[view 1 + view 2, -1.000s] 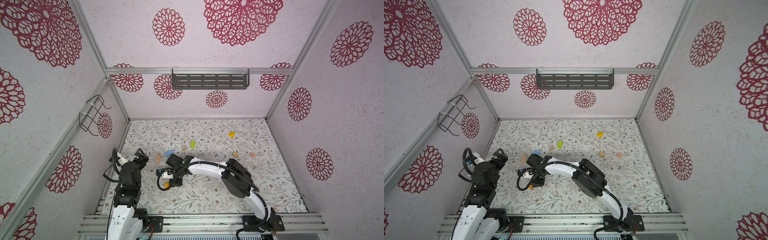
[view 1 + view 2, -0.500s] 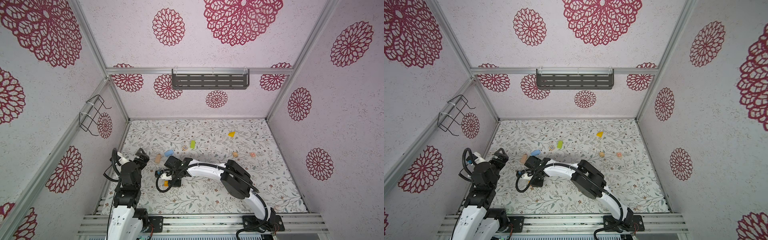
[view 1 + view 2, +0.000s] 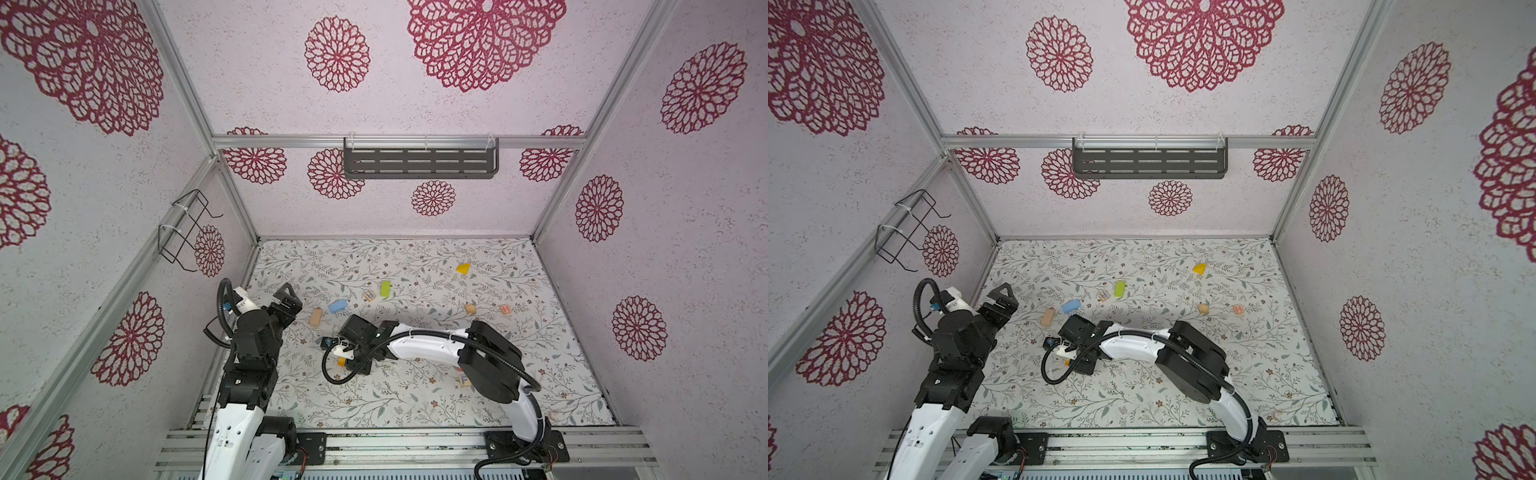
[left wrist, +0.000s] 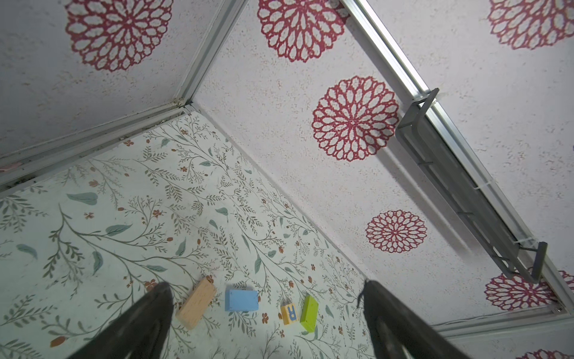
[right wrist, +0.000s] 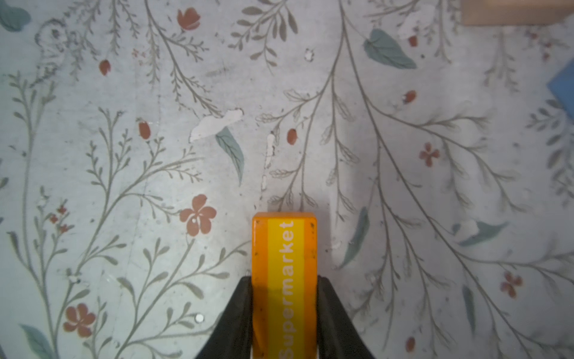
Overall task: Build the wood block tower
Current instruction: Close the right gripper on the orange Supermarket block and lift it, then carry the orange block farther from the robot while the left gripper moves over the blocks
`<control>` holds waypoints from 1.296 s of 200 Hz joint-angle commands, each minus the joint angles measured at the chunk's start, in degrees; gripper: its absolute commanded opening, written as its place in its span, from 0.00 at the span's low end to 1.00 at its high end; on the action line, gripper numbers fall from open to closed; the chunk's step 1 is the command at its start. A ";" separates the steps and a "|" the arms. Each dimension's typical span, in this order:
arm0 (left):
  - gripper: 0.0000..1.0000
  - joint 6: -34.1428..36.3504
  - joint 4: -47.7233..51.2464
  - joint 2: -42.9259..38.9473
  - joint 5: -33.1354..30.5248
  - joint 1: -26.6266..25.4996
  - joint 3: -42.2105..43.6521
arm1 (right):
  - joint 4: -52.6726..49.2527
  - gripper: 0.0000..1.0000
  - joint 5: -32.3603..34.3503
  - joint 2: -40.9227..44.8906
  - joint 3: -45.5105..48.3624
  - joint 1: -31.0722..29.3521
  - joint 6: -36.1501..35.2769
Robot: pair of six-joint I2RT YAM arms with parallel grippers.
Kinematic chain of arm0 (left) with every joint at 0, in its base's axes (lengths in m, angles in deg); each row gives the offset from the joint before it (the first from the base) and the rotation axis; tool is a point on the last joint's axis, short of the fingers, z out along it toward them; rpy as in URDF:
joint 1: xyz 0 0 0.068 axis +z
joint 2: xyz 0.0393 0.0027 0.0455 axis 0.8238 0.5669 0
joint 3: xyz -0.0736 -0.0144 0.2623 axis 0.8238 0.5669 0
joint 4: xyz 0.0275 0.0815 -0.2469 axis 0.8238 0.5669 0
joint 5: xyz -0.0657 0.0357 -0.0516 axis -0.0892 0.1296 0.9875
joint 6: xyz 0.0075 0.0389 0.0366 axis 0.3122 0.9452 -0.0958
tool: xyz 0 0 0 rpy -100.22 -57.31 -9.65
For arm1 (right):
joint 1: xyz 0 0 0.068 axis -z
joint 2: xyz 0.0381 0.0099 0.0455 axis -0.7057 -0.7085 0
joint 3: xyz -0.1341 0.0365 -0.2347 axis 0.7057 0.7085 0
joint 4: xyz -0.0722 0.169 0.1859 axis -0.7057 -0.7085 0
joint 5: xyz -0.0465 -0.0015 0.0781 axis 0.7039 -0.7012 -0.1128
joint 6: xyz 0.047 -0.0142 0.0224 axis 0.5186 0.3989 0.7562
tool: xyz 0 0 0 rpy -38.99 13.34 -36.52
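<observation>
Right pincer (image 5: 284, 279) is clamped tight on the orange block (image 5: 284, 245), which juts forward from between its fingers, low over the tabletop (image 3: 415, 399), left of centre. Left pincer (image 4: 265, 285) gapes wide and empty. The tan block (image 4: 196, 307), blue block (image 4: 241, 300), lettered cube (image 4: 289, 313) and lime-green block (image 4: 309, 312) lie in a row just ahead of it.

the right arm (image 3: 428, 345) is lying across the front middle of the mat (image 3: 374, 399), barring the way there. beyond it the tan block (image 3: 316, 317), blue block (image 3: 337, 306), lettered cube (image 3: 369, 296) and lime block (image 3: 385, 289) are sitting in a loose row. farther back the mat is lying open, only a yellow wedge (image 3: 463, 268) standing there.
</observation>
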 commanded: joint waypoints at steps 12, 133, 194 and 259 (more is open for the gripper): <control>0.98 0.71 4.64 1.87 0.49 -2.43 -4.18 | 1.71 0.24 5.82 8.94 3.76 0.29 6.71; 0.98 3.03 7.24 16.73 -3.56 -15.74 -13.34 | -1.94 0.22 20.12 30.24 17.98 6.19 30.68; 0.98 3.87 2.53 26.07 -3.59 -18.15 -14.60 | -7.40 0.18 26.05 36.30 20.03 11.58 44.68; 0.97 -0.03 6.05 38.12 -3.82 -19.64 -20.14 | -6.83 0.17 25.43 37.57 23.69 17.05 53.61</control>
